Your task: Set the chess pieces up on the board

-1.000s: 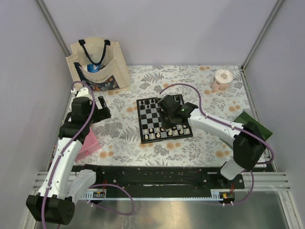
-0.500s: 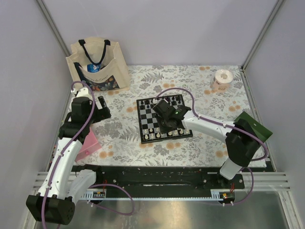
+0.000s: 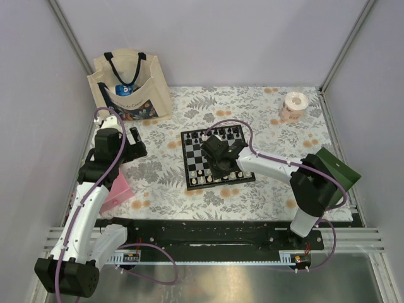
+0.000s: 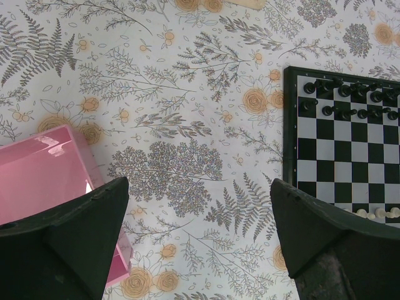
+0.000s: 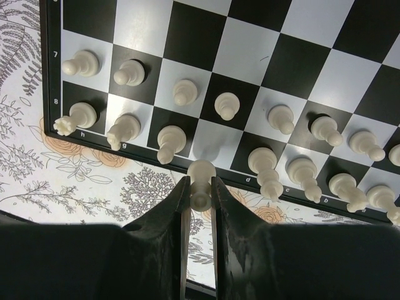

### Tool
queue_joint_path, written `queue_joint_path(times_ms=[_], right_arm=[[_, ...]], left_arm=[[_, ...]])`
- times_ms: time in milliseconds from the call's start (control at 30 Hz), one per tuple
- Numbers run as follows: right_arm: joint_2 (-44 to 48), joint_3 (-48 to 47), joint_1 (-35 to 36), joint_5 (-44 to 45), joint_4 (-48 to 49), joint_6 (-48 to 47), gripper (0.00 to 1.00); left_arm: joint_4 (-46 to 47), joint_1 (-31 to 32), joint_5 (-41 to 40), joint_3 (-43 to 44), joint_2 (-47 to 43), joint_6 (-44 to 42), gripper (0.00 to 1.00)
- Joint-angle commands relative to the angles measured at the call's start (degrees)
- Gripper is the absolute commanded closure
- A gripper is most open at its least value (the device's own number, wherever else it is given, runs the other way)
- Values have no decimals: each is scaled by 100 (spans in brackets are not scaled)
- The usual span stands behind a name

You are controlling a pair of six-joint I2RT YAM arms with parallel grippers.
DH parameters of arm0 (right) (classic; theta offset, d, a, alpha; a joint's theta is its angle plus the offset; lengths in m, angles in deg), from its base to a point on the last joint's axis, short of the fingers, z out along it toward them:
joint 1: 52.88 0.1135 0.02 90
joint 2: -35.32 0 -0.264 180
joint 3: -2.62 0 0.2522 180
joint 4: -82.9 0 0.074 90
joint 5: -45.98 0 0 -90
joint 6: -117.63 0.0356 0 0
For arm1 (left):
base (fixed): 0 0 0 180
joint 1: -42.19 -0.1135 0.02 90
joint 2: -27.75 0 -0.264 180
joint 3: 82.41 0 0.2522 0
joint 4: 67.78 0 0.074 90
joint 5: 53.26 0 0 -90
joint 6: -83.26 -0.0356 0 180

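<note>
Right gripper [image 5: 200,187] is pinched narrow on one white piece [image 5: 202,180], upright between the fingers, over the board [image 3: 197,153] at its near border, just in front of the one vacant square in the back white row. Can't tell if the piece touches the board. Other white chessmen [image 5: 227,105] fill the board's two near rows; black chessmen [image 4: 350,100] sit along its far side. Left gripper [image 4: 200,187] is spread wide with nothing in it, over the tablecloth [image 4: 169,169] well left of the board, with a pink box [image 4: 44,162] further left.
</note>
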Motion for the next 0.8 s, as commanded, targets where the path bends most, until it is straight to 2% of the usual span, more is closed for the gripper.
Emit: queue_joint_path(times_ms=[0, 767], right_arm=[[-64, 28, 57, 327, 220, 77, 90], [-249, 98, 48, 521, 457, 95, 86]], left_arm=[[224, -29, 68, -8, -21, -32, 1], [224, -29, 86, -8, 5, -32, 1]])
